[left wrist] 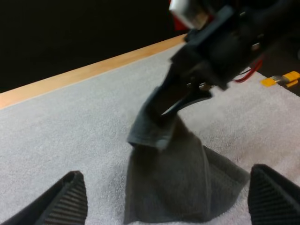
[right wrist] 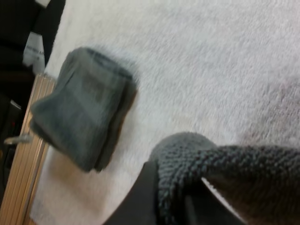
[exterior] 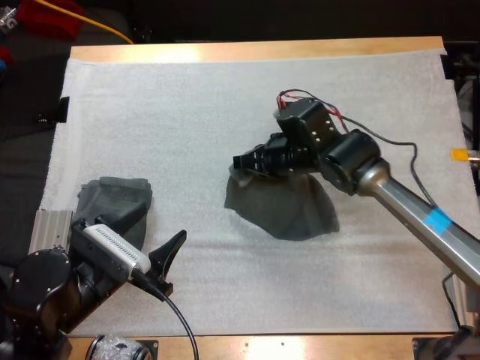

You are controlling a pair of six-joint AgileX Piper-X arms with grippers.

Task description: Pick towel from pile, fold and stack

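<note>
Gripping one corner of the dark grey-green towel (exterior: 281, 210) with the right tool (exterior: 244, 161), near the middle of the white mat (exterior: 225, 90), clenched on the cloth from either side. Holding that corner raised off the mat, with the rest of the towel hanging from it and spreading out in a rough fan that lies on the mat toward the near side in the high view. From the right wrist, seeing the thick edge of the cloth bunched between the black fingers (right wrist: 136, 201), pinched tight. Holding the left tool (exterior: 171, 262) released, its two ridged fingers (left wrist: 70, 201) standing wide apart with nothing between them, high over the near left part of the mat and well apart from the raised towel. Pointing it toward the middle of the mat: looking from the left wrist out between those fingers, facing the draped cloth and, above it, the right tool clamped on the lifted corner. Noting a folded towel (exterior: 114, 199) of the same colour lying flat on the mat near its left edge, just beyond the left tool and well apart from the gripped towel; from the right wrist, showing several layers along one side. Resting all of this on the wooden desk (exterior: 247, 51), with a bare strip of wood along the far side of the mat.
</note>
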